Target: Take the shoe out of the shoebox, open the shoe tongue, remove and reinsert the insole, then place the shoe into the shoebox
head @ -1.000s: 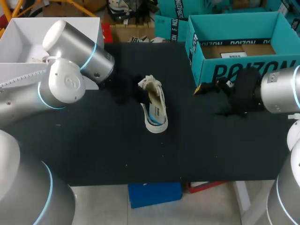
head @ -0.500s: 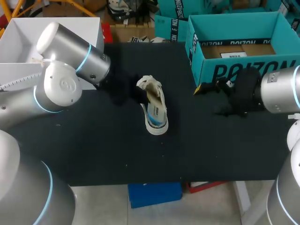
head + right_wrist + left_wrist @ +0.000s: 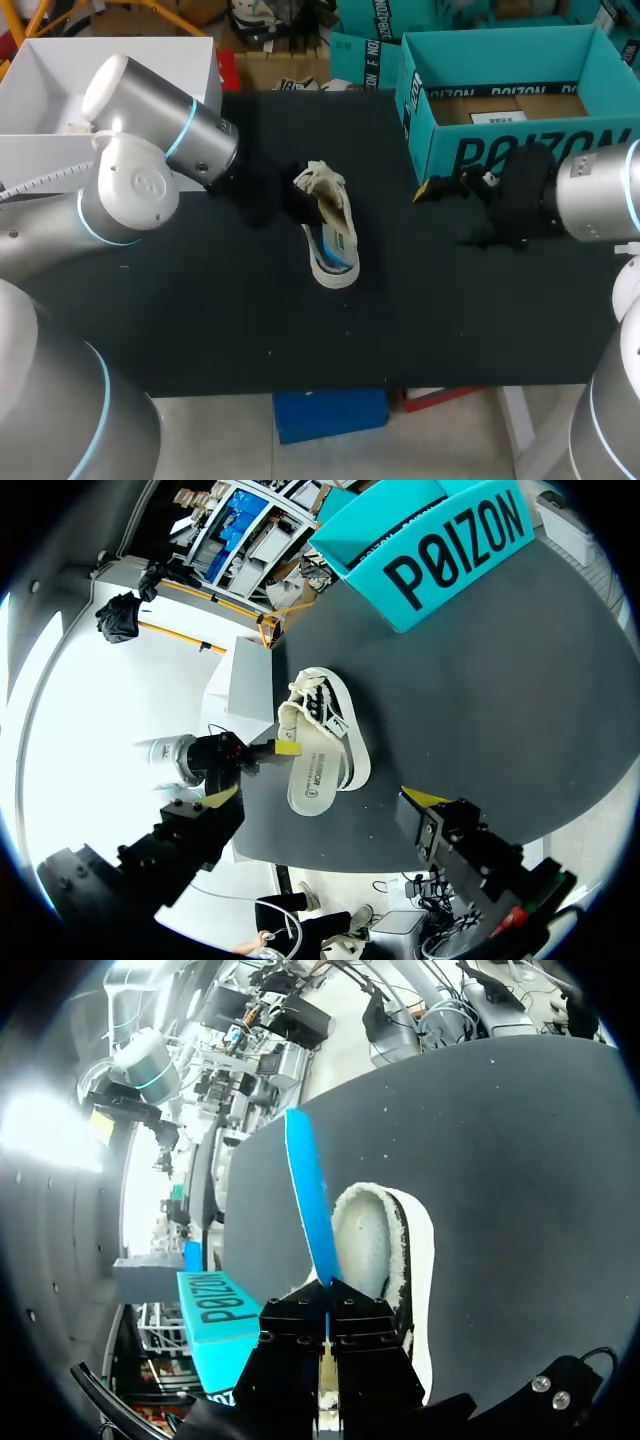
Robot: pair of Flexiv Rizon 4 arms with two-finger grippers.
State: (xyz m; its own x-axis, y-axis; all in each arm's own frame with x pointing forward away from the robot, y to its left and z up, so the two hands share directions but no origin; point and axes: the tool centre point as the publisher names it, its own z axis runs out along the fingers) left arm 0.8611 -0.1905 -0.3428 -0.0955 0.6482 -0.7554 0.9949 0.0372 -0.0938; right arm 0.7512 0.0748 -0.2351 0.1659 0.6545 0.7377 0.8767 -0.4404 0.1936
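My left hand (image 3: 326, 1312) is pressed together on the near end of the blue insole (image 3: 305, 1195). My own fingers hide most of the contact, so I can only say it looks clamped. The insole runs on edge ahead of my fingers, along the opening of the shoe (image 3: 330, 235). The white shoe stands upright near the middle of the black worktop (image 3: 200, 300), with its laced end towards the back edge and its sole facing down. My right hand (image 3: 325, 797) hangs over the right side of the worktop with its fingers wide apart, holding nothing. The teal shoebox (image 3: 470, 150) stands open at the back right corner, well apart from the shoe.
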